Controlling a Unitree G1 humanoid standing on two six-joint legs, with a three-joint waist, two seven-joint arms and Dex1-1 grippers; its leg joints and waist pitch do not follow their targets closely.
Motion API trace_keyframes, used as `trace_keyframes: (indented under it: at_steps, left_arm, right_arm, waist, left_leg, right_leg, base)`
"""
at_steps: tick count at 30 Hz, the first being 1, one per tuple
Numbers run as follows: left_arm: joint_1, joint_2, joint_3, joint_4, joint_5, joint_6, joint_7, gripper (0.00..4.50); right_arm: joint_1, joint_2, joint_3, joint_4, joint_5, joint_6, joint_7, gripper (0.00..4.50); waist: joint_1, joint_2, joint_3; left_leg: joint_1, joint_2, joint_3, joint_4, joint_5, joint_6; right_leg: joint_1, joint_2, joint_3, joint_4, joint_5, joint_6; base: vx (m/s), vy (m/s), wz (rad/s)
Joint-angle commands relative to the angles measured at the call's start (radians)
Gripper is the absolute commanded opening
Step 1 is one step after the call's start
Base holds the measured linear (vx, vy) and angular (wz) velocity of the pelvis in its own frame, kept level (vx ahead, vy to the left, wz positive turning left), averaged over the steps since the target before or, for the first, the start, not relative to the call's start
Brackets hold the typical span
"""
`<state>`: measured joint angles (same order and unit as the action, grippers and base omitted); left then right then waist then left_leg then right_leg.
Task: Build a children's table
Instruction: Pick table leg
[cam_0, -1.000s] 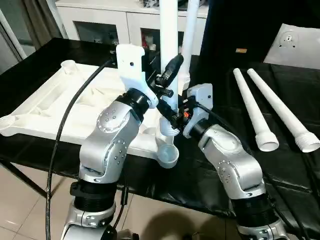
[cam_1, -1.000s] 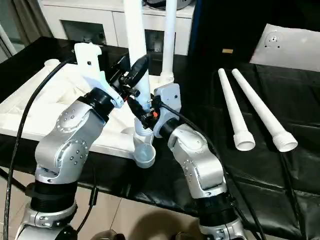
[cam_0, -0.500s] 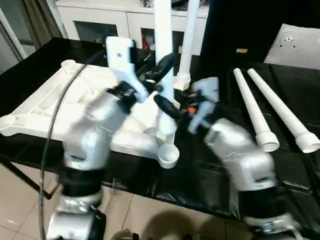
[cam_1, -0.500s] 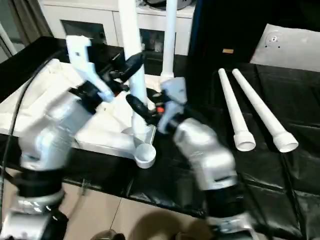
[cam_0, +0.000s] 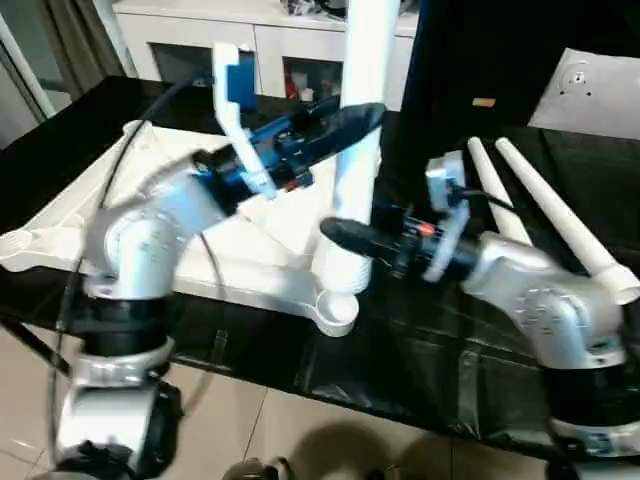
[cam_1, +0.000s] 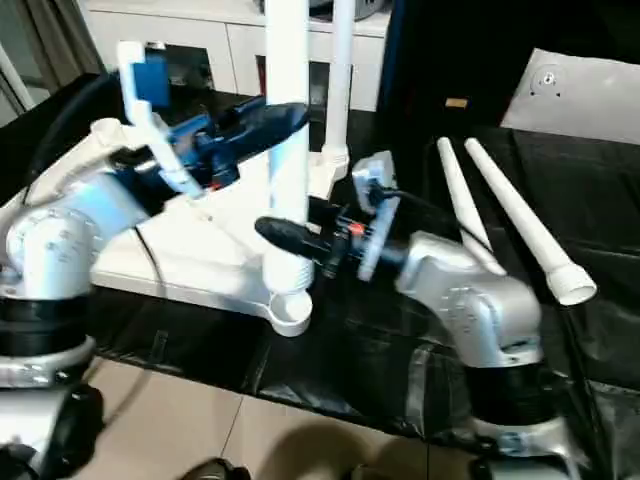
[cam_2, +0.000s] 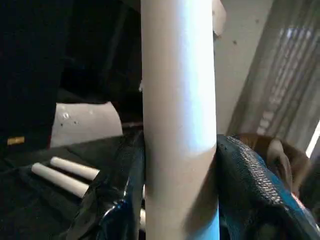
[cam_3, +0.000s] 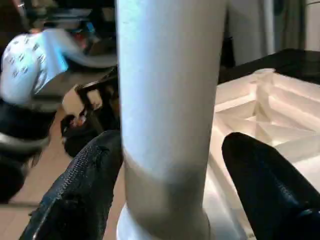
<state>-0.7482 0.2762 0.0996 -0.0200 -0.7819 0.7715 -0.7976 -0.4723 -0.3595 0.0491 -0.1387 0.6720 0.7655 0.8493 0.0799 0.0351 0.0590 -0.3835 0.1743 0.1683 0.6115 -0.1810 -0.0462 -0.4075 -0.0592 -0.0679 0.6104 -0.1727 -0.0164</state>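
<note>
The white tabletop (cam_0: 100, 200) lies upside down on the black table, ribs up. One white leg (cam_0: 362, 60) stands upright, its ribbed end just above the near right corner socket (cam_0: 335, 312). My left gripper (cam_0: 350, 120) is shut on this leg higher up; the left wrist view shows the leg (cam_2: 177, 100) pressed between both fingers. Lower down, my right gripper (cam_0: 345, 238) is open around the same leg (cam_3: 170, 75), one finger on each side. A second leg (cam_1: 342, 70) stands upright in the far corner. Two more legs (cam_1: 452, 185) (cam_1: 515, 215) lie loose to the right.
A white cabinet with glass doors (cam_0: 270, 40) stands behind the table. A flat white board (cam_0: 590, 90) leans at the back right. The black table cover (cam_0: 400, 350) reaches the front edge, and the tiled floor lies below it.
Both arms have swung their elbows outward while only the left gripper holds the leg now. The leg has shifted a little right and down, closer to the near corner socket. The tabletop has stayed in place.
</note>
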Motion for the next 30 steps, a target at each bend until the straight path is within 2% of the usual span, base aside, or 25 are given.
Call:
trace_keyframes:
  at_steps: [1, 5, 8, 13, 21, 30]
  left_arm:
    - [-0.021, 0.017, -0.024, 0.0, 0.01, -0.003, -0.041, 1.78]
    - [-0.025, 0.039, -0.053, -0.005, 0.015, -0.003, -0.092, 1.78]
    - [-0.025, 0.04, -0.065, -0.013, 0.012, -0.004, -0.106, 1.78]
    - [-0.024, 0.044, -0.091, -0.02, 0.022, -0.025, -0.135, 1.78]
    - [-0.025, 0.042, -0.11, -0.018, 0.041, -0.05, -0.158, 1.78]
    - [-0.034, 0.044, -0.12, -0.008, 0.053, -0.07, -0.173, 1.78]
  right_arm:
    - [-0.015, -0.018, 0.025, -0.015, -0.024, -0.003, 0.022, 3.47]
    - [-0.016, -0.044, 0.068, -0.01, -0.06, -0.022, 0.047, 3.47]
    - [-0.02, -0.046, 0.079, -0.008, -0.063, -0.023, 0.058, 3.47]
    - [-0.024, -0.043, 0.086, -0.001, -0.062, -0.029, 0.066, 3.47]
    - [-0.019, -0.027, 0.075, -0.001, -0.039, -0.016, 0.069, 3.47]
    - [-0.01, -0.029, 0.094, 0.007, -0.056, -0.02, 0.074, 2.55]
  waist:
    - [0.005, -0.011, -0.074]
    - [0.01, -0.012, -0.076]
    - [0.011, -0.012, -0.075]
    - [0.01, -0.015, -0.073]
    - [0.011, -0.012, -0.076]
    - [0.011, -0.012, -0.076]
  left_leg:
    - [0.015, 0.041, -0.013, -0.065, -0.14, 0.011]
    - [0.014, 0.042, -0.012, -0.064, -0.127, 0.012]
    - [0.013, 0.042, -0.012, -0.064, -0.13, 0.013]
    - [0.013, 0.043, -0.012, -0.065, -0.141, 0.01]
    - [0.013, 0.043, -0.012, -0.064, -0.126, 0.013]
    - [0.013, 0.042, -0.012, -0.063, -0.133, 0.012]
  right_leg:
    - [0.057, -0.074, 0.048, -0.078, -0.3, -0.141]
    - [0.058, -0.075, 0.049, -0.072, -0.265, -0.155]
    - [0.059, -0.076, 0.049, -0.073, -0.271, -0.159]
    - [0.059, -0.076, 0.049, -0.075, -0.294, -0.151]
    - [0.059, -0.075, 0.049, -0.072, -0.271, -0.154]
    - [0.059, -0.075, 0.049, -0.073, -0.28, -0.153]
  base:
    - [0.0, 0.0, 0.0]
    - [0.0, 0.0, 0.0]
    - [0.0, 0.0, 0.0]
    - [0.0, 0.0, 0.0]
    - [0.0, 0.0, 0.0]
    - [0.0, 0.0, 0.0]
